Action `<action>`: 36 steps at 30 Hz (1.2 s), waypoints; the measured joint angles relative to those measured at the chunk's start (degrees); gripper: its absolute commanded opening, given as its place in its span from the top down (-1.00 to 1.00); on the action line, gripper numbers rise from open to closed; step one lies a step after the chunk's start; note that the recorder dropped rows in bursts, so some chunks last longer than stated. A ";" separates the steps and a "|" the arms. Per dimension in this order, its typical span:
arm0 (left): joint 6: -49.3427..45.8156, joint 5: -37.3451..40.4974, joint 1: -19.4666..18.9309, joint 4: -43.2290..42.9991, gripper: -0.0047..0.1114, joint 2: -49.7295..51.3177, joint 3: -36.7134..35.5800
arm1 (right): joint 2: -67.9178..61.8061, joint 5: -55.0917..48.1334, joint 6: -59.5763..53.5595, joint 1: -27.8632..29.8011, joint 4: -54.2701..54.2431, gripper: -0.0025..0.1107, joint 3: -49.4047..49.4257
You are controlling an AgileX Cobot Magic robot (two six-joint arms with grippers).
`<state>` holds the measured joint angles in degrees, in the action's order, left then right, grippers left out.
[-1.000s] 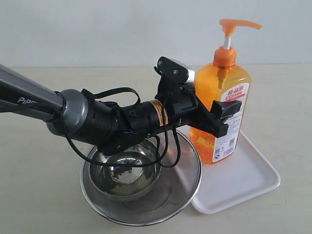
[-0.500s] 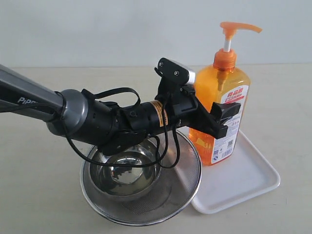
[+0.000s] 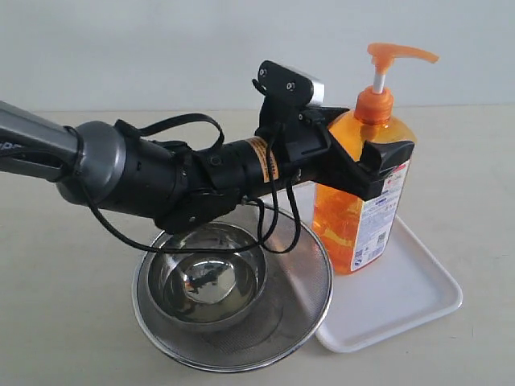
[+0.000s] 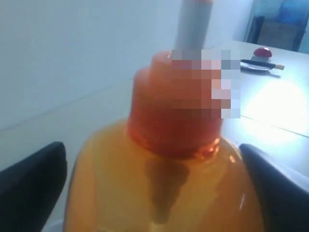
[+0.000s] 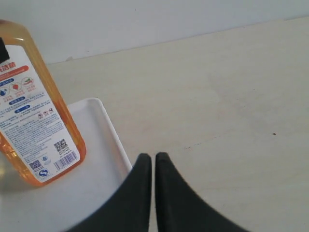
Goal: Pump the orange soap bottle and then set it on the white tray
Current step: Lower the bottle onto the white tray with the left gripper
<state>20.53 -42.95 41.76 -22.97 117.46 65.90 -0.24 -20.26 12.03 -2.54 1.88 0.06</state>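
A: Exterior view: orange soap bottle [image 3: 346,225] stands upright on the white tray [image 3: 410,297], right of centre, on the tray's left part. Pump nozzle [image 3: 398,54] at upper right, spout pointing right, white stem showing.

B: L side?

A: Left gripper [image 3: 376,161] is at the bottle's shoulder, just under the cap; its arm spans from the left edge. Fingers [image 4: 31,188] spread, one each side of the bottle. Left wrist cam: clear gap btw one finger and the bottle wall. Other finger v close, can't tell if it touches.

B: R?

A: Right gripper [image 5: 153,169] isn't in ext view. Its wrist cam: fingers pressed together, nothing btw them, over the tray's edge, clear of the bottle.

B: Anything else?

A: Steel bowl [image 3: 205,281] sits inside a mesh strainer [image 3: 298,297], lower centre. Strainer rim overlaps the tray's left edge. Left arm passes above both.
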 measured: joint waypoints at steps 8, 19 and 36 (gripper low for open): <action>0.42 16.87 0.00 0.00 -0.54 -7.64 0.00 | 0.00 0.00 0.00 0.00 0.00 0.96 0.00; 2.34 20.80 1.67 0.11 -0.54 -9.91 0.00 | 0.00 0.00 0.00 0.00 0.00 0.96 0.00; 3.82 23.18 2.20 0.11 -0.94 -9.91 0.00 | 0.00 0.00 0.00 0.00 0.00 0.96 0.00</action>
<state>24.35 -19.77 43.96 -22.87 107.55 65.90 -0.24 -20.26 12.03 -2.54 1.88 0.06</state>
